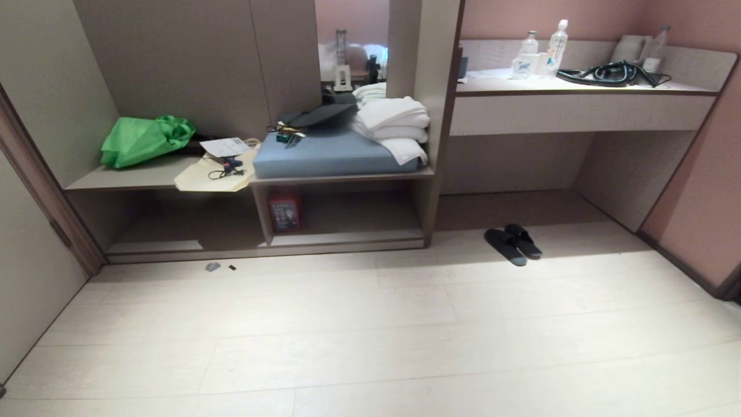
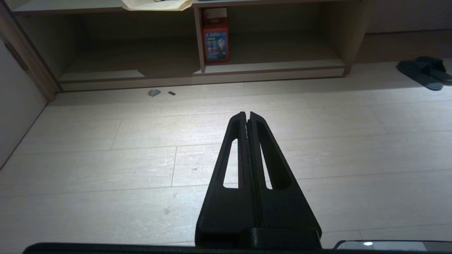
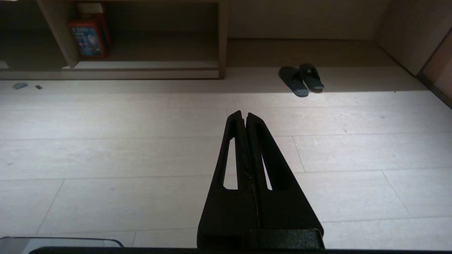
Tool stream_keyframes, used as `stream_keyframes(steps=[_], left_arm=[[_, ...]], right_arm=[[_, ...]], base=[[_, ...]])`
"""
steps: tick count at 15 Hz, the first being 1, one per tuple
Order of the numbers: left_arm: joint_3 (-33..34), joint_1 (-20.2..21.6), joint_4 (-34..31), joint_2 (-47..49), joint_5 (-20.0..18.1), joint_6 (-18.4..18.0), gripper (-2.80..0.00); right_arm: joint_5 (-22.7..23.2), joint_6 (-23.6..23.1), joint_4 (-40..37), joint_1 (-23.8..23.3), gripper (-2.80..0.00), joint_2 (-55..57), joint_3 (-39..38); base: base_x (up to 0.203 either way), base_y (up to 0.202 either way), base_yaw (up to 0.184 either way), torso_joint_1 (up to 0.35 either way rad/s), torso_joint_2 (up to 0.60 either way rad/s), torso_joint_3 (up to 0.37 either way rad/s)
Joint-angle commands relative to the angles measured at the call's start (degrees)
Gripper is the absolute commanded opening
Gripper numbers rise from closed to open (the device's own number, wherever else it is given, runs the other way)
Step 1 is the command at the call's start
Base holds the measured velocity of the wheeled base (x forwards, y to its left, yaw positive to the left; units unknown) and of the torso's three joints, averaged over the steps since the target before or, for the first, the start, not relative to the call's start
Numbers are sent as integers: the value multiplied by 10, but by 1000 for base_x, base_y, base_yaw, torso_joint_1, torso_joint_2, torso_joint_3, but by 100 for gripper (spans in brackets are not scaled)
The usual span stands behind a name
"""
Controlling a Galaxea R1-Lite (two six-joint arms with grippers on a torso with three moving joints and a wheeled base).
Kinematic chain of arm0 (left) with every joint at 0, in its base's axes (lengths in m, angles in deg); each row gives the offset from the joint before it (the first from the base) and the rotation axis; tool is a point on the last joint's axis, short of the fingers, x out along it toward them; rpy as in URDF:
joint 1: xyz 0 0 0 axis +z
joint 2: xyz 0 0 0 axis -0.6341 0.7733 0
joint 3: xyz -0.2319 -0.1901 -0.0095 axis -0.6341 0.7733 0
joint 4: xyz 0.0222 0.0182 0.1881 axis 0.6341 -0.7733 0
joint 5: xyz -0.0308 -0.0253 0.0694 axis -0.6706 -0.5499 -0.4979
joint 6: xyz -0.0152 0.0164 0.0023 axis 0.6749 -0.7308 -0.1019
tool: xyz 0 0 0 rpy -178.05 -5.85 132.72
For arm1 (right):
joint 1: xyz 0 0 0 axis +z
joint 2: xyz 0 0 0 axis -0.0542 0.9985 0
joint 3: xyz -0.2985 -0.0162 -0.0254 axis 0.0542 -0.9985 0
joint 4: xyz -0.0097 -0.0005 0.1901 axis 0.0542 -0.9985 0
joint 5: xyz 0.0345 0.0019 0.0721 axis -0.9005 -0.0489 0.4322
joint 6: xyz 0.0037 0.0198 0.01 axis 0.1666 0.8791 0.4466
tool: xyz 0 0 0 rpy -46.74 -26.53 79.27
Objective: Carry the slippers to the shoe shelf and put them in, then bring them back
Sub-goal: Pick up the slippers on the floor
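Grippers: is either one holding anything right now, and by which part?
Nothing is held. The left gripper and right gripper are both shut and empty above the floor; the slippers lie untouched on the floor.

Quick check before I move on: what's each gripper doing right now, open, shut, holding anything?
Left gripper: shut, holding nothing, above bare floor.
Right gripper: shut, holding nothing, well short of the slippers.

head view high, wrist views low, sharing slippers (image 1: 513,244)
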State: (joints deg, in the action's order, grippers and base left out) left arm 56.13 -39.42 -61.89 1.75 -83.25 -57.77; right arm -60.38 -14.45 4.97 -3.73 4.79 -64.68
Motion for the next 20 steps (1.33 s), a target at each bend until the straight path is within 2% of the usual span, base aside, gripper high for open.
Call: stream_keyframes(steps=[1, 14, 20], left_arm=[[0, 0, 1, 1, 0, 0, -280], [0, 0, 1, 1, 0, 0, -280], [0, 0, 0, 1, 0, 0, -280]], right_arm=[[0, 0, 0, 0, -280, 1, 0], [0, 0, -1, 0, -280, 1, 0], [-1, 0, 0, 0, -280, 1, 0]], base=[[195, 0, -5, 2, 3, 0], [197, 0, 4, 3, 4, 3], [197, -7, 115, 3, 2, 1]])
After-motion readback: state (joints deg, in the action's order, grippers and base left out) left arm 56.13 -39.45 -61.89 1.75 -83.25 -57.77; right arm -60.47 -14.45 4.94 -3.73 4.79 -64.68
